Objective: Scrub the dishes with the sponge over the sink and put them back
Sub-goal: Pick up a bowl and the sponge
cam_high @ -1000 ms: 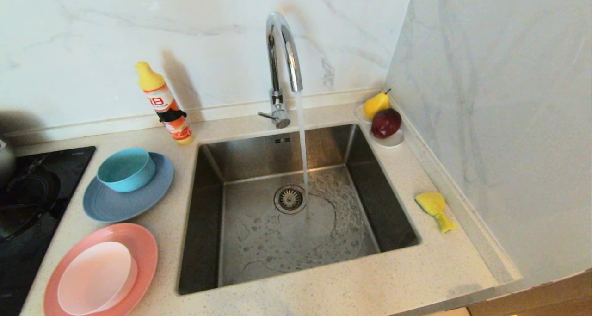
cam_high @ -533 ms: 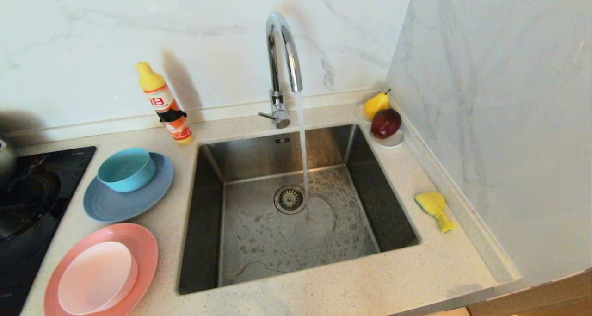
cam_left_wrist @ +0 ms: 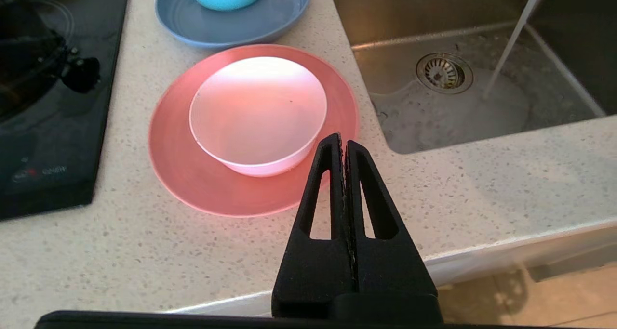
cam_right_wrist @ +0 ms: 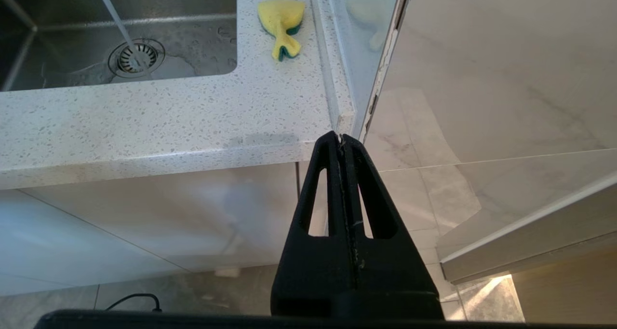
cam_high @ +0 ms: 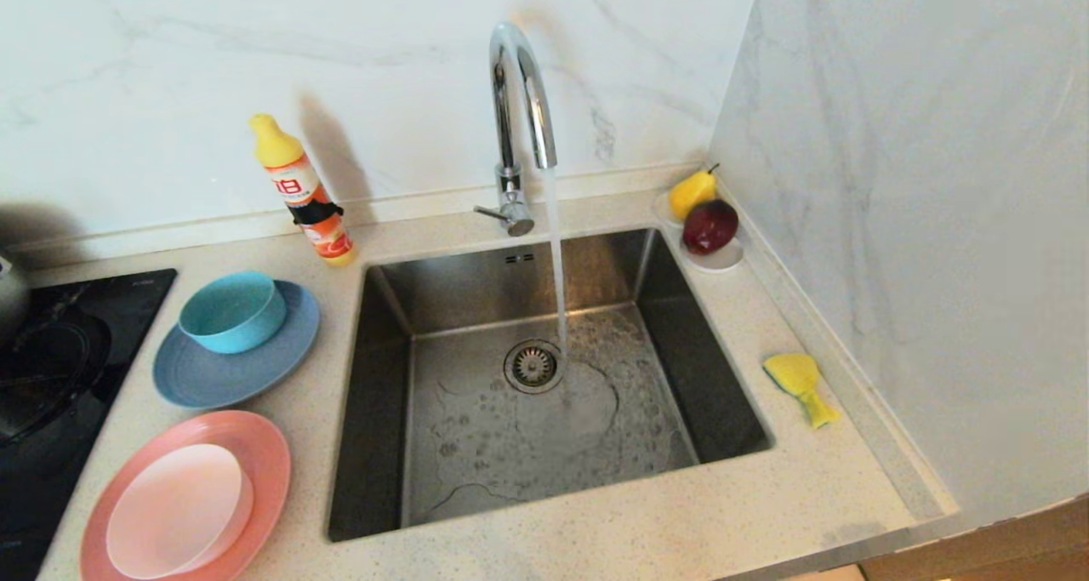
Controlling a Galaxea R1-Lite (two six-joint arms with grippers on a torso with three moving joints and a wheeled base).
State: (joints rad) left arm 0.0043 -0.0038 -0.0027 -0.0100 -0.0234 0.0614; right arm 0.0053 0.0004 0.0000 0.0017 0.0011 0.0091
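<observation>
Left of the sink (cam_high: 383, 513) a pale pink bowl (cam_high: 179, 509) sits on a salmon plate (cam_high: 264, 453); behind them a teal bowl (cam_high: 231, 310) rests on a grey-blue plate (cam_high: 213, 381). The yellow sponge (cam_high: 800, 384) lies on the counter right of the sink, by the wall. Water runs from the chrome tap (cam_high: 519, 96) into the basin. Neither arm shows in the head view. My left gripper (cam_left_wrist: 342, 143) is shut and empty, near the counter's front edge beside the salmon plate (cam_left_wrist: 202, 184). My right gripper (cam_right_wrist: 341, 138) is shut and empty, above the counter's right front corner, short of the sponge (cam_right_wrist: 282, 23).
A dish-soap bottle (cam_high: 302, 191) stands behind the dishes. A white saucer (cam_high: 723, 262) with a pear (cam_high: 691, 191) and a dark red fruit (cam_high: 710, 224) sits at the sink's back right corner. A black hob (cam_high: 51, 377) lies at the left. A marble wall (cam_high: 919, 224) closes the right side.
Nothing has moved on the counter in the head view; only the water pattern on the sink floor has shifted.
</observation>
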